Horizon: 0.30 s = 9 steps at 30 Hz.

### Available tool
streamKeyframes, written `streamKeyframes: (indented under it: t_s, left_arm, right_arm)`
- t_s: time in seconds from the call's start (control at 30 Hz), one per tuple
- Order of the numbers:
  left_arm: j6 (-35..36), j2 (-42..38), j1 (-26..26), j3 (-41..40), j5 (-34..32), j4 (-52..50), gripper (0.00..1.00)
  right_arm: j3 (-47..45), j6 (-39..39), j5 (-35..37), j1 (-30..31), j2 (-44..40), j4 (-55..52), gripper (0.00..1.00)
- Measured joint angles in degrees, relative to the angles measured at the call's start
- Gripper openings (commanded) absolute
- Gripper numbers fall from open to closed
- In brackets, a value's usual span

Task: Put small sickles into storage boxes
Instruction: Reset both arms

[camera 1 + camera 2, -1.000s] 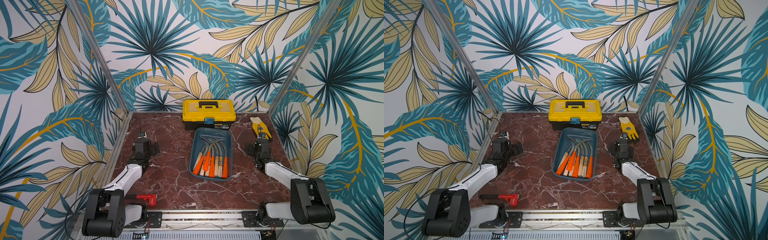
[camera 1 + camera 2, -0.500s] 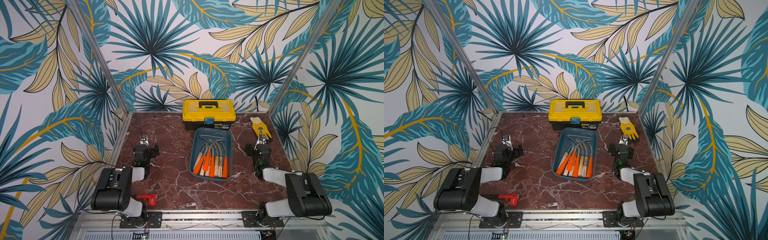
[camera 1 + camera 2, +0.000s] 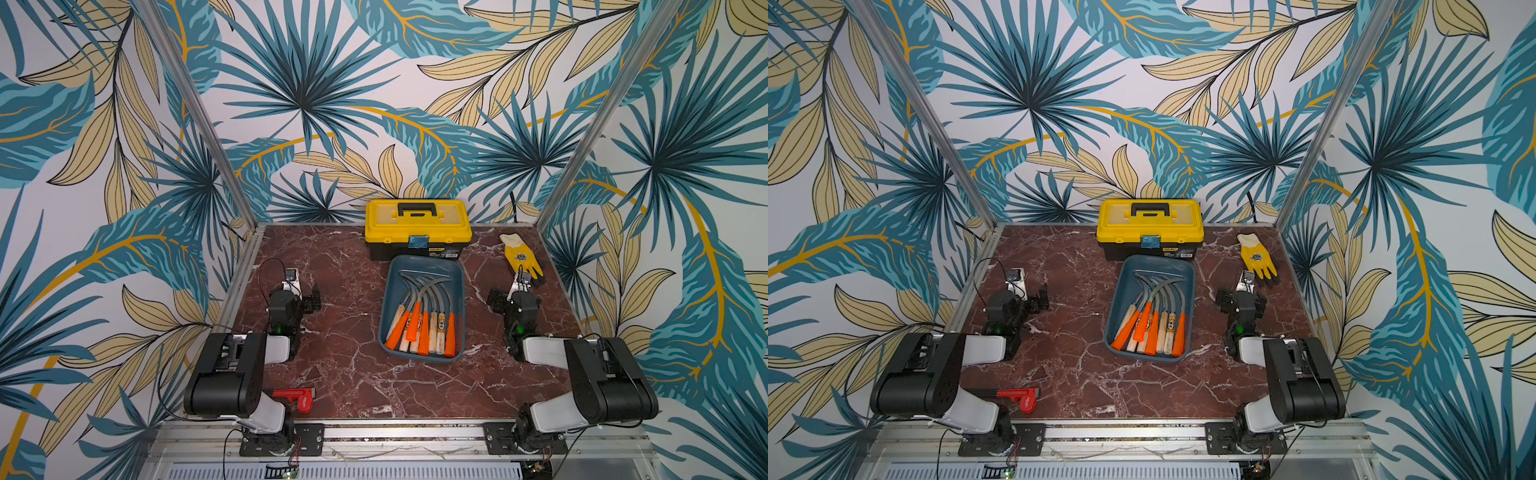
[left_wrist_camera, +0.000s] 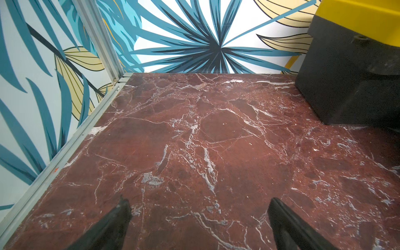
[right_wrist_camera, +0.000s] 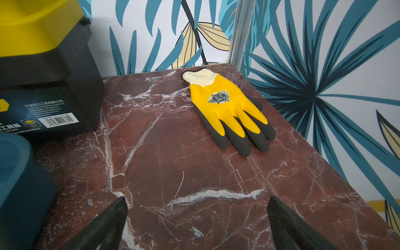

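Note:
Several small sickles (image 3: 420, 328) (image 3: 1152, 328) lie inside the dark teal storage box (image 3: 386, 305) (image 3: 1116, 305) at the table's middle, orange and pale wooden handles toward the front, grey curved blades toward the back. My left gripper (image 3: 291, 297) (image 4: 199, 200) rests low over bare marble to the box's left, open and empty. My right gripper (image 3: 515, 297) (image 5: 198, 200) sits to the box's right, also open with nothing between its fingers. A corner of the storage box (image 5: 17, 173) shows in the right wrist view.
A yellow-and-black toolbox (image 3: 417, 228) (image 4: 350, 75) (image 5: 43, 65) stands just behind the storage box. A yellow work glove (image 3: 521, 259) (image 5: 227, 108) lies at the back right, ahead of my right gripper. A red clamp-like tool (image 3: 297, 397) lies at the front left near the left arm's base.
Both arms' elbows have moved forward, toward the table, while the grippers stay low at nearly the same spots. The sickles and the box have not moved.

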Motion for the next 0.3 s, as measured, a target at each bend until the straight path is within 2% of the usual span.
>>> streamKeyframes:
  t_s: [0.3]
  left_arm:
    - [0.37,0.00,0.00,0.00,0.42,0.00,0.99]
  right_arm:
    - [0.00,0.00,0.00,0.00,0.00,0.00,0.99]
